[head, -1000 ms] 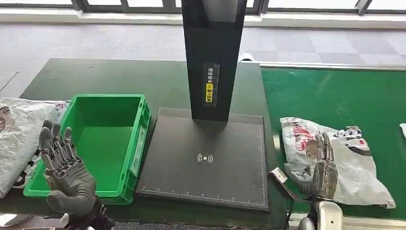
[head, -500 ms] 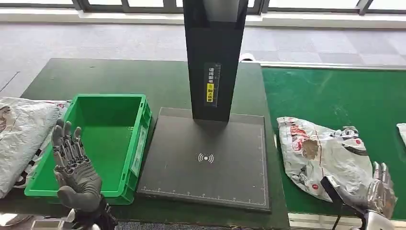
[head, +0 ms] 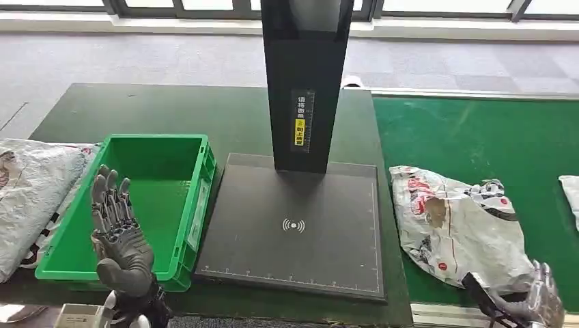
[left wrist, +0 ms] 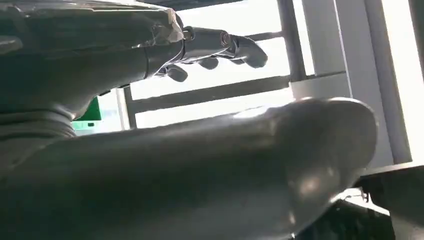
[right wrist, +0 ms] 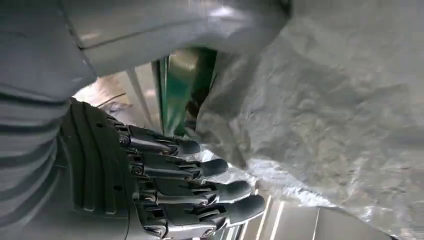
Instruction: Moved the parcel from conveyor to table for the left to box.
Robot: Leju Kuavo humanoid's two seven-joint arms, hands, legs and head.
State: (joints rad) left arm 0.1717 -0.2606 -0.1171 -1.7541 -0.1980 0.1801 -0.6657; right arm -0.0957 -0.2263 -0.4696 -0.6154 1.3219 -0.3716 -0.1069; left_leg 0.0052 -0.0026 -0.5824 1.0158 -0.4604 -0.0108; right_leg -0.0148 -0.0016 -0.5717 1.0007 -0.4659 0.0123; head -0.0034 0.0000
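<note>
step: pre-grasp | parcel (head: 461, 229) on conveyor (head: 491, 137), right of bench (head: 171, 109) | R hand (head: 539, 304) at its near-right corner, fingers apart, holding nothing | L hand (head: 119, 236) spread over near edge of green box (head: 147, 205) | next: R needs grip on bag, then carry left

Grey-white parcel (head: 459, 229) with red, possibly black print; green box (head: 147, 198).

Parcel-sorting station, conveyor (head: 478, 130), scanner stand (head: 304, 82)
</note>
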